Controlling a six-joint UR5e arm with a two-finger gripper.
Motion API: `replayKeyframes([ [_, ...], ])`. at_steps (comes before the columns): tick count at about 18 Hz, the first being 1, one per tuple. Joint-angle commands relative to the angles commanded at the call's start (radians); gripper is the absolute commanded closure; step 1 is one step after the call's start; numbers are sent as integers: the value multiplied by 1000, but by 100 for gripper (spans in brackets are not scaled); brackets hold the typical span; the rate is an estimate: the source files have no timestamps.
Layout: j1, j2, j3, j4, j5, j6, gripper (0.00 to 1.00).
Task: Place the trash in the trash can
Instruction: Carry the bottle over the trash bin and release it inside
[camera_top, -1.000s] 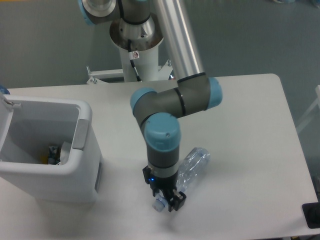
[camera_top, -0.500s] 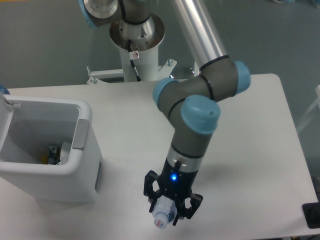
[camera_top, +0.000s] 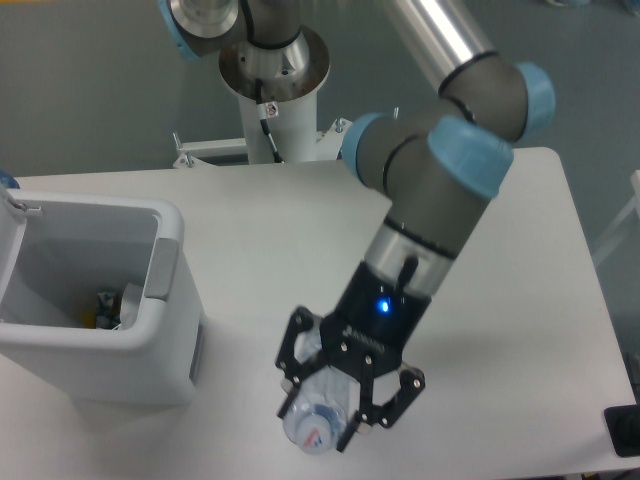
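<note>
Bottle (camera_top: 315, 415): one, clear plastic, cap toward camera, held above the table (camera_top: 500, 300), right of the bin.
Handling: likely light, thin-walled, slippery; a hold across the body near the neck seems safest.
Gripper (camera_top: 345, 392): fingers clamped around the bottle.
Bin (camera_top: 165, 300): one, white; some trash (camera_top: 108, 305) inside, count unclear.
</note>
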Motion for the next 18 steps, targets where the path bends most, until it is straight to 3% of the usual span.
replayKeyframes([
  [8,-57,45,17,0,-258,-18,63],
  [13,-147,63,2,2,-293,-17,61],
  [18,-204,63,-67,3,-290,8,55],
])
